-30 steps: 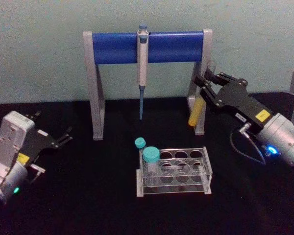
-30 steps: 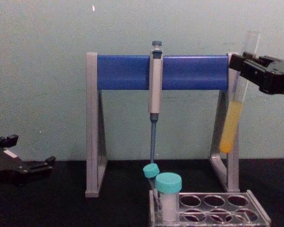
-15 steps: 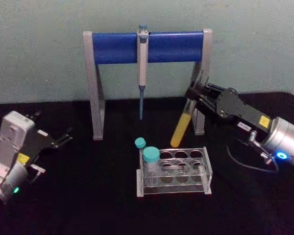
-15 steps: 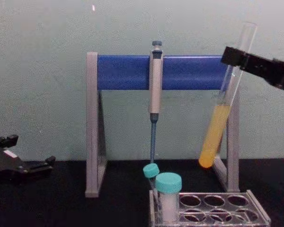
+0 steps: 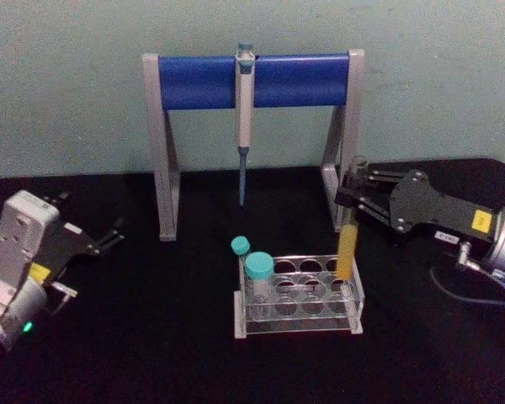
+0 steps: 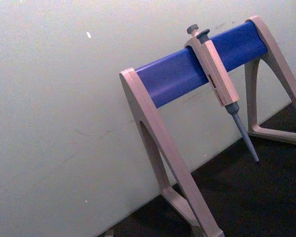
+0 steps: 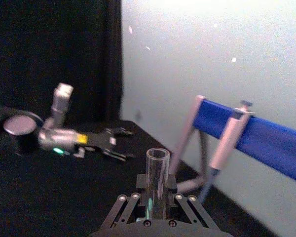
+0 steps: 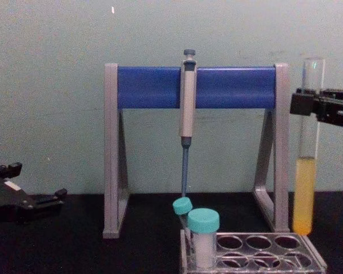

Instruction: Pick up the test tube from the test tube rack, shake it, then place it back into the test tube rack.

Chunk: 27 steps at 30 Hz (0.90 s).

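Pipette stand (image 5: 200,82) behind the rack (image 5: 296,320). Two capped tubes (image 5: 259,268) in its left end; test tube (image 5: 347,248) above its right end.

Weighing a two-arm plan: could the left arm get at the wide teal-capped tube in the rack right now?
Probably yes. The wide teal-capped tube stands at the left end of the rack, bare table lies between it and the left gripper, and the right gripper holds the test tube over the right end.

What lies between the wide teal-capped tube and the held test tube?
Empty test tube rack holes, per head and chest views; right gripper holds the test tube.
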{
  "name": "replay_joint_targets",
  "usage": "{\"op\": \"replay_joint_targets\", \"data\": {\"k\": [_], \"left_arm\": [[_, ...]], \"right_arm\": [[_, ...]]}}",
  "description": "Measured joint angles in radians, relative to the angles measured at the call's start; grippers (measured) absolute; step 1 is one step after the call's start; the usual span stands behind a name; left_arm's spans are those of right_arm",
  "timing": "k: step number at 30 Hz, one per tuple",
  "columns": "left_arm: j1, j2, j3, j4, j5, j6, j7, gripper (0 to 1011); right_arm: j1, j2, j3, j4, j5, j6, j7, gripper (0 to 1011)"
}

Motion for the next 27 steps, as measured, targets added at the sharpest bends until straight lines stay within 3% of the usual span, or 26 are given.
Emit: {"op": "replay_joint_targets", "data": {"k": [3,8,12,14,22,27], "left_arm": [[0.0,0.0,0.0,0.0,0.0,0.0,0.0,1001],[0.0,0.0,0.0,0.0,0.0,0.0,0.0,1001],[0.0,0.0,0.0,0.0,0.0,0.0,0.0,1001],[0.0,0.0,0.0,0.0,0.0,0.0,0.0,1001],[0.0,0.0,0.0,0.0,0.0,0.0,0.0,1001],[0.0,0.0,0.0,0.0,0.0,0.0,0.0,1001]], "right_arm": [[-0.014,0.019,0.006,-0.027,-0.062,-0.028,-0.07,240],[-0.031,0.013,0.015,-0.052,-0.166,-0.059,-0.176,240],[-0.031,-0.028,0.015,-0.05,-0.249,-0.077,-0.261,240],[-0.025,-0.057,0.014,-0.036,-0.266,-0.088,-0.28,240],[-0.002,-0.136,0.012,0.02,-0.256,-0.122,-0.272,240],[0.016,-0.179,0.012,0.059,-0.191,-0.135,-0.198,240]]}}
